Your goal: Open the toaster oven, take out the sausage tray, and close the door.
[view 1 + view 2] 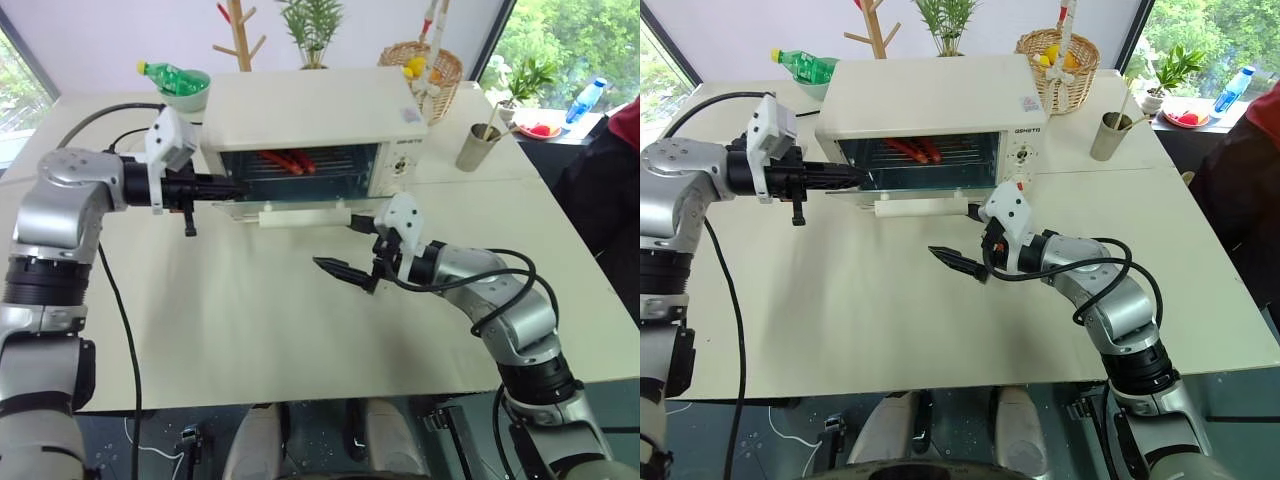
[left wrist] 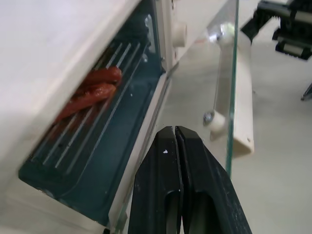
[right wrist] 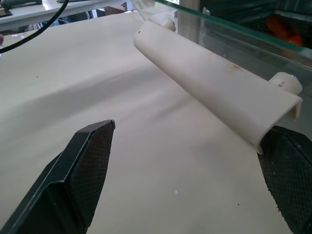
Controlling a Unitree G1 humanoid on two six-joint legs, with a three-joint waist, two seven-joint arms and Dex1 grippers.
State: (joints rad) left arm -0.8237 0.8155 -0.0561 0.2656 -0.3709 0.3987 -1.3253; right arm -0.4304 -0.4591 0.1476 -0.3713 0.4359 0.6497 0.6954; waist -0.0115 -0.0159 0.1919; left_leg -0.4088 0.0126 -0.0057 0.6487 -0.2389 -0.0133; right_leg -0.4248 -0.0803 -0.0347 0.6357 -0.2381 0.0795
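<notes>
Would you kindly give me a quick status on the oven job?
Left gripper shut at open oven mouth. Right gripper open, empty, by door handle. Sausage tray inside toaster oven. Nothing blocking.

Staged kitchen corner, toaster oven (image 1: 310, 125), fruit basket (image 1: 425, 70)

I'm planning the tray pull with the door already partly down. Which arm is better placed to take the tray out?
Left, probably. The left gripper is shut at the oven's open mouth, by the front edge of the tray. The right gripper hangs open outside the partly lowered door, beside its handle.
</notes>
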